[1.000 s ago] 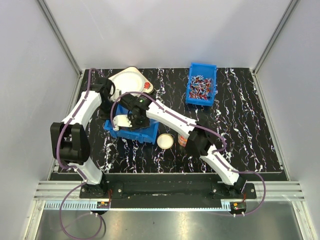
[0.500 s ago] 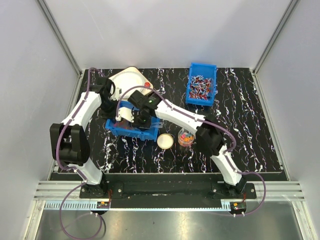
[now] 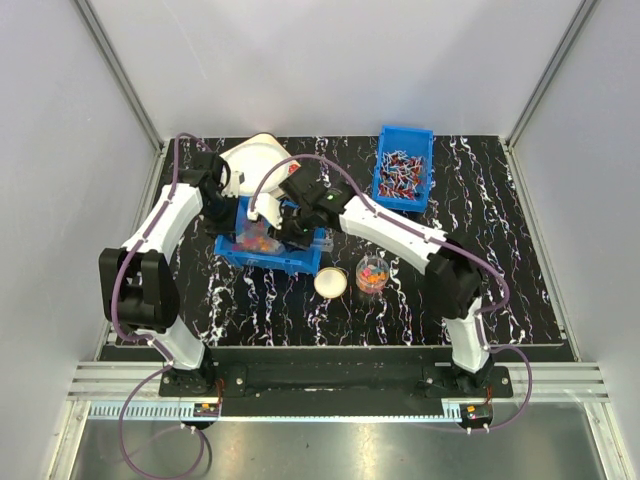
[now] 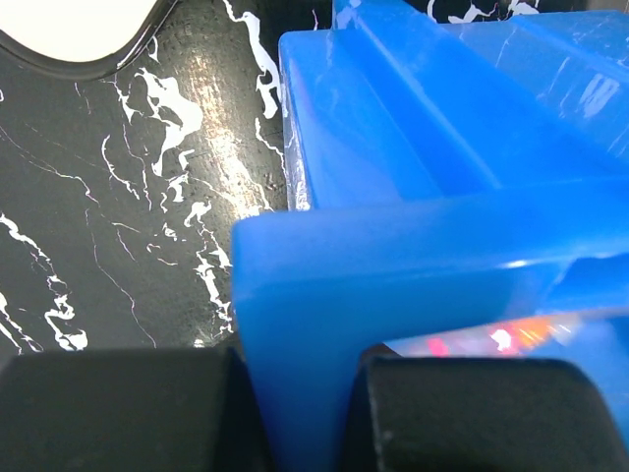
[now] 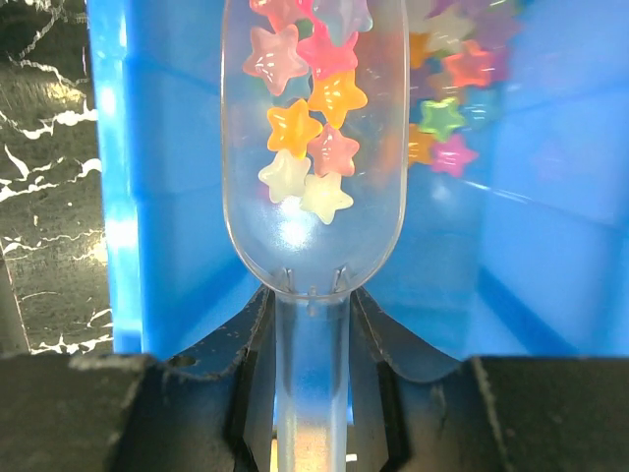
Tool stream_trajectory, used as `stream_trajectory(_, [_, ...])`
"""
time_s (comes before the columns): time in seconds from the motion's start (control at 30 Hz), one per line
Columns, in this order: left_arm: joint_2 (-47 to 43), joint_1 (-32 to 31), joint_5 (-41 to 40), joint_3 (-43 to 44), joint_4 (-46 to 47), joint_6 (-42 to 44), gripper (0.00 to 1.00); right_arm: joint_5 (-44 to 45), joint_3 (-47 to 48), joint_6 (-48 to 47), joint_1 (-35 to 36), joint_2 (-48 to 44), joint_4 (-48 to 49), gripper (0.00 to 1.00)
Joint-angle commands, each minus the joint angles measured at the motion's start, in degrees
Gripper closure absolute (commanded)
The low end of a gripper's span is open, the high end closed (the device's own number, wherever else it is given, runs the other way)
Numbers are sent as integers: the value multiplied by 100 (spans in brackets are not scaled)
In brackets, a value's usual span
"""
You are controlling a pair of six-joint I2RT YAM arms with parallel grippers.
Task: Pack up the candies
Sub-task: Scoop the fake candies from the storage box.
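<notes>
- A white lid lies flat on the black marbled table, nearest the arm bases.
- Just to its right stands a clear cup, upright, with a small heap of multicoloured candies in its bottom.
- Behind the lid sits a blue bin, and both arms reach to it.
- The left gripper pinches the bin's left wall, the blue plastic caught between its two black fingers.
- The right gripper is clamped on the handle of a clear scoop, which points away over the inside of the bin.
- Star-shaped candies in pink, orange, yellow and cream lie in the scoop's bowl; more, with green and blue among them, are heaped in the bin beyond it.
- Behind the bin's left end lies a white round dish, perhaps a plate or a scale top; the view is too coarse to say which.
- At the far right a second blue bin holds red, white and dark wrapped sweets, well apart from the arms.
</notes>
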Motion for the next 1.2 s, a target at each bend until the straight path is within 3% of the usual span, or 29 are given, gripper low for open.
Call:
stream_trajectory(0.0, [-355, -19, 370, 192, 235, -97, 100, -146, -102, 93, -154, -692, 383, 100])
stream_trajectory(0.6, [-276, -19, 370, 219, 243, -88, 100, -94, -814, -320, -400, -1431, 49, 100])
stream_trajectory(1.17, [-127, -19, 449, 482, 41, 43, 100, -234, -1912, -276, -892, -2740, 189, 100])
